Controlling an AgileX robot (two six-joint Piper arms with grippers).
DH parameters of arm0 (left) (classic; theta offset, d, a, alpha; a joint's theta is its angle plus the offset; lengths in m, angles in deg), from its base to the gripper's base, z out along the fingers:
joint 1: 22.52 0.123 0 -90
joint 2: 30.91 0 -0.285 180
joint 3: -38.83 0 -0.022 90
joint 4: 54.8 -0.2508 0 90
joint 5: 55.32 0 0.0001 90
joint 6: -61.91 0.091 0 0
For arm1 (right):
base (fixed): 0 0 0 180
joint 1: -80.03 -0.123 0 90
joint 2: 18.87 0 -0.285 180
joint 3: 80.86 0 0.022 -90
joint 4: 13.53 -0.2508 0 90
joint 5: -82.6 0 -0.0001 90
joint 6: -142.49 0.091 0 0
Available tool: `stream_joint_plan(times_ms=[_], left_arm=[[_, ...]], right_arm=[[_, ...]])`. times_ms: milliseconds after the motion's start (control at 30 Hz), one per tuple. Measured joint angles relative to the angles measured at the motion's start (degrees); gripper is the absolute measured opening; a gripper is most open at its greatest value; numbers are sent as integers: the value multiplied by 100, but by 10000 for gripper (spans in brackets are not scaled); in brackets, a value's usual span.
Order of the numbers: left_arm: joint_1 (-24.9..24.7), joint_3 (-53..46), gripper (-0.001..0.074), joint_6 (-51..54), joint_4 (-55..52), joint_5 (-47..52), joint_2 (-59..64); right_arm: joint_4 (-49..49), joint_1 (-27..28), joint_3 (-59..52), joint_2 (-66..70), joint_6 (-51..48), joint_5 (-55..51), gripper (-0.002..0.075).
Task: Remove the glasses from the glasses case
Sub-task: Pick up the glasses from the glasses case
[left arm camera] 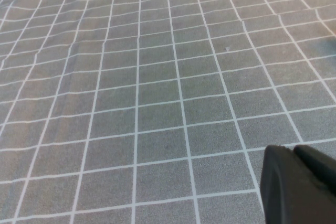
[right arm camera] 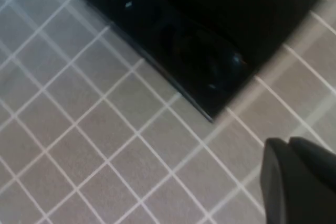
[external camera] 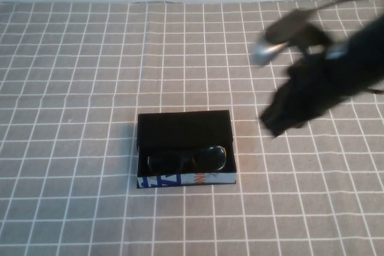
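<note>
Grey tablecloth [external camera: 72, 88] with a white grid, covering the whole work surface in the high view. Right arm [external camera: 336, 76], a dark blurred mass entering from the right edge and reaching in over the cloth. Glasses case [external camera: 185, 148], a black rectangular box lying open near the centre of the cloth, its raised lid on the far side and its white front edge with blue and orange marks on the near side. Right gripper [external camera: 276, 123], at the tip of the right arm, held above the cloth to the right of the case and apart from it; whether its fingers are parted or closed cannot be told. Glasses [external camera: 187, 159], black-framed with dark glossy lenses, lying inside the case along its front wall. Left gripper [left arm camera: 299, 187], seen only in the left wrist view over bare cloth; its finger state cannot be told
</note>
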Motion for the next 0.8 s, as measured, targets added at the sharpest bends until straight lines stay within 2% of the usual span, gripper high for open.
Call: stream_joint_plan(times_ms=[133, 300, 400, 600, 800], left_arm=[[0, 0, -4, 0, 0, 0, 0], [0, 0, -4, 0, 0, 0, 0], [0, 0, -4, 0, 0, 0, 0], [0, 0, -4, 0, 0, 0, 0], [0, 0, -4, 0, 0, 0, 0]], right_arm=[[204, -574, 778, 791, -683, -326, -18], [323, -980, 1688, 1699, -1625, -993, 8], [335, -1115, 2140, 2189, -2126, -1273, 78], [400, -1238, 2846, 2995, -2789, -1357, 300], [499, -1242, 3207, 3465, -3098, -1342, 340]])
